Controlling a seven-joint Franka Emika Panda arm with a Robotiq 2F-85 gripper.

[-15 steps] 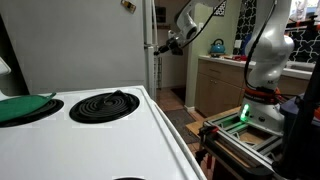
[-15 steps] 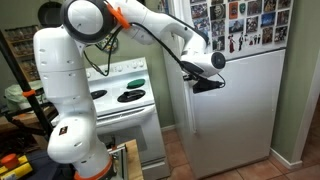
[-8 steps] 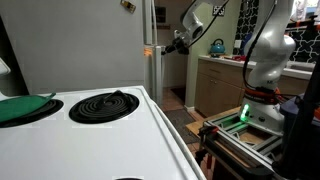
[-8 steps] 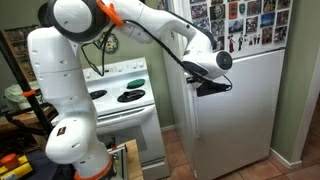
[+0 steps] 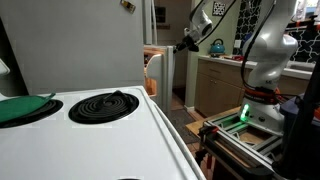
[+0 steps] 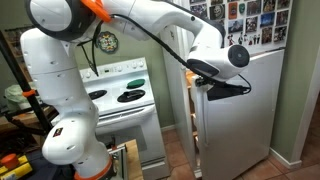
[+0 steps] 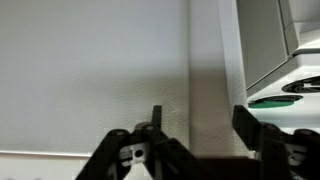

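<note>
The fridge (image 6: 262, 30) is standing beside the stove (image 6: 125, 95), with its lower door (image 6: 240, 135) hanging ajar and a gap showing on the stove side. The jaws are sitting wide apart at the door's free edge (image 7: 210, 80), clamping nothing. In the wrist view that edge is running upright straight ahead of them, passing between the two fingers (image 7: 152, 122).

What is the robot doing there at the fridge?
A robot arm works at the refrigerator door. Its gripper is at the door's free edge, fingers apart in the wrist view. The door stands ajar, and the lit inside shows in an exterior view. A white stove stands beside it.
</note>
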